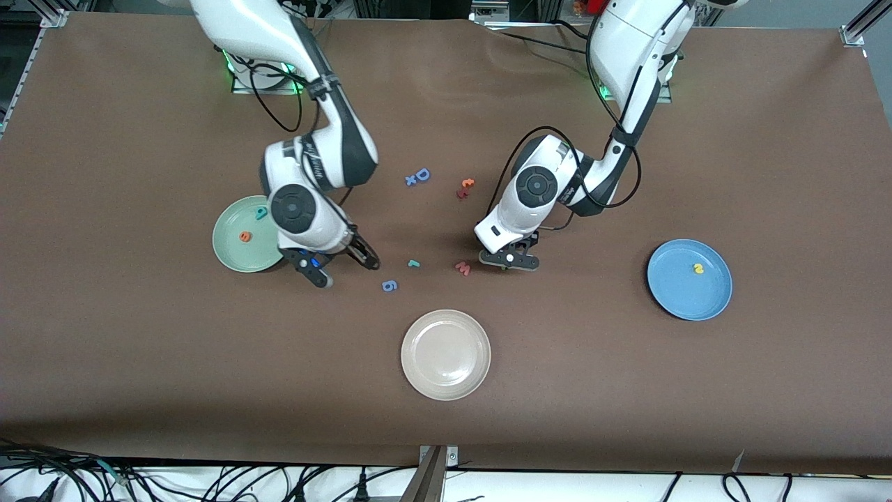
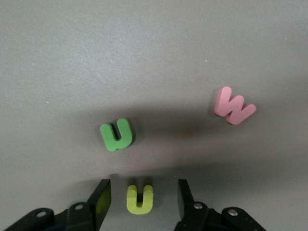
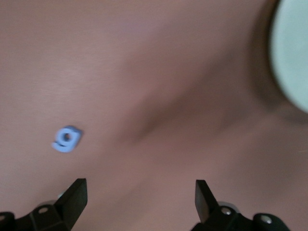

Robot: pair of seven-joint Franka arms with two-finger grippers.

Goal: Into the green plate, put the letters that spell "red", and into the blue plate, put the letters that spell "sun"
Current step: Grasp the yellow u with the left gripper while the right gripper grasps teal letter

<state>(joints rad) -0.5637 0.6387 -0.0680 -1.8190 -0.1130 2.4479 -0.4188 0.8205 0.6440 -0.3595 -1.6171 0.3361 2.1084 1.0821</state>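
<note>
Cream plate (image 1: 446, 355) sat unused; left gripper (image 2: 140, 197) straddled the yellow u (image 2: 140, 198), fingers open for pickup; right gripper (image 1: 346, 263) hung wide open beside the green plate (image 1: 237, 254).

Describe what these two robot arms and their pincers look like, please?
Both arms are glossy white with dark grey joint sections and round dark caps on the wrists. Loose black cables loop along each arm. The left gripper and right gripper are black, each with two flat, angular fingers. A small blue light shows on the right one, and green light glows at both bases.
</note>
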